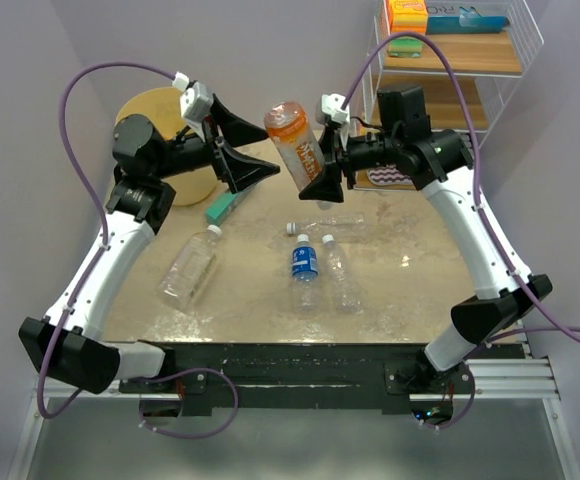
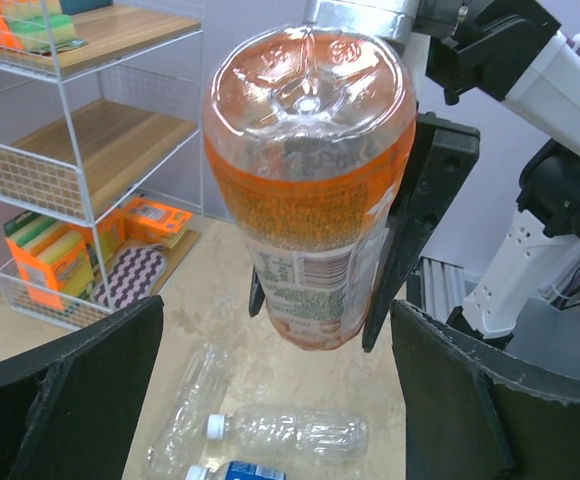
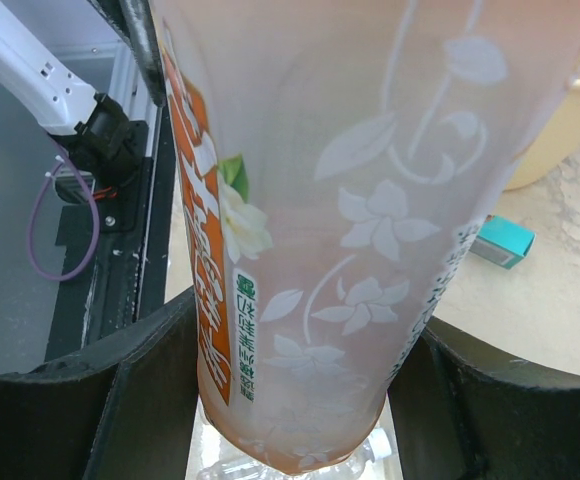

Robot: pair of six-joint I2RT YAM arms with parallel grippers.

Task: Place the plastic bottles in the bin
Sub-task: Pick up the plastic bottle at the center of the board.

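My right gripper (image 1: 312, 172) is shut on an orange-labelled plastic bottle (image 1: 292, 142) and holds it tilted in the air above the table's back middle. In the right wrist view that bottle (image 3: 310, 220) fills the space between my fingers (image 3: 90, 400). My left gripper (image 1: 270, 153) stands open just left of it, touching nothing. From the left wrist the bottle's base (image 2: 310, 150) faces me, ahead of my wide-open left gripper (image 2: 280, 400). The pale yellow bin (image 1: 150, 110) sits at the back left, partly hidden by the left arm. Below lie a blue-labelled bottle (image 1: 304, 260) and clear bottles (image 1: 190, 265) (image 1: 341, 272) (image 1: 326, 222).
A flat teal box (image 1: 222, 207) lies beside the bin, also seen from the right wrist (image 3: 503, 240). A white wire shelf rack (image 1: 470, 50) with wooden boards and colourful packs stands at the back right. The arms' bases line the near edge.
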